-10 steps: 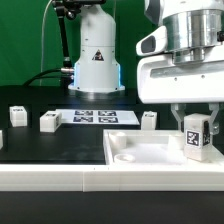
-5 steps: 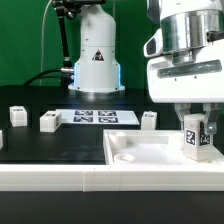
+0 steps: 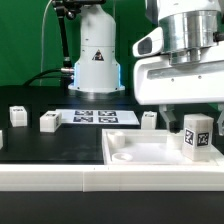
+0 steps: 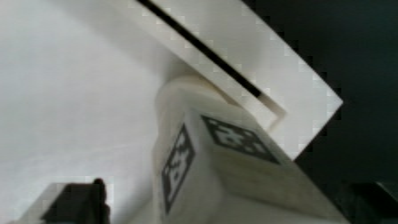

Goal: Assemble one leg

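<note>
The leg (image 3: 197,136), a small white post with black-and-white tags on two faces, stands upright in the right part of the large white tray-like part (image 3: 140,160). My gripper (image 3: 195,124) hangs straight over it with a finger on either side. In the wrist view the leg (image 4: 240,150) fills the middle. The dark fingertips (image 4: 75,202) sit apart from its sides, with a visible gap on one side. My gripper (image 4: 222,205) looks open around the leg, not clamped on it.
Three more small white posts (image 3: 17,116) (image 3: 49,122) (image 3: 149,119) lie on the black table behind the tray. The marker board (image 3: 95,117) lies flat in front of the arm's white base (image 3: 97,60). The tray's raised rim runs along the front.
The gripper opened around the leg. The leg still shows two tagged faces.
</note>
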`<state>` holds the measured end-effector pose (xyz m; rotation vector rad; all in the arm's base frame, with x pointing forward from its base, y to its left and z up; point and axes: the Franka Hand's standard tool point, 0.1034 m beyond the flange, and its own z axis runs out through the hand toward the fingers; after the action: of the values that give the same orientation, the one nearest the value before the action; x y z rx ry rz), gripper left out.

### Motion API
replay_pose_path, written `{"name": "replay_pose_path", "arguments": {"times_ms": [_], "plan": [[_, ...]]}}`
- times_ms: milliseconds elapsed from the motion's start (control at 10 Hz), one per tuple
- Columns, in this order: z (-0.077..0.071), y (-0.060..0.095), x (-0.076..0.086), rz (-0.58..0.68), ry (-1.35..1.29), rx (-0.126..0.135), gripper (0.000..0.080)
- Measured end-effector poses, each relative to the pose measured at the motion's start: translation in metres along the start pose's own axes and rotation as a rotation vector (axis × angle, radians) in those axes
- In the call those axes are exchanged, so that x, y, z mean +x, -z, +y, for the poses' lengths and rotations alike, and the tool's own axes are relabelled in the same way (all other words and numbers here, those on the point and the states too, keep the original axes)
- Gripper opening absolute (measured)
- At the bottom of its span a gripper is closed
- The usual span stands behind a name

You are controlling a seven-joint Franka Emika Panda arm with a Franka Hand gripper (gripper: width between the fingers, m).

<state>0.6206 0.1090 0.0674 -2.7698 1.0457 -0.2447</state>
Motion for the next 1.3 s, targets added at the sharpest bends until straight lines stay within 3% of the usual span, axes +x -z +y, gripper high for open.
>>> {"name": "replay_pose_path", "arguments": {"times_ms": [300, 500, 600, 700, 1100, 1300], "plan": [[-0.001, 0.0, -0.001, -0.006, 0.31, -0.014, 0.0648], [-0.007, 0.0, -0.005, -0.04, 0.51, -0.049, 0.0648], [-0.012, 0.002, -0.007, -0.047, 0.638, -0.08, 0.0648], [-0.014, 0.002, -0.008, -0.041, 0.698, -0.092, 0.0648], [-0.016, 0.004, -0.004, -0.012, 0.892, -0.086, 0.0648], [-0.016, 0.003, -0.004, -0.012, 0.891, -0.086, 0.0395]]}}
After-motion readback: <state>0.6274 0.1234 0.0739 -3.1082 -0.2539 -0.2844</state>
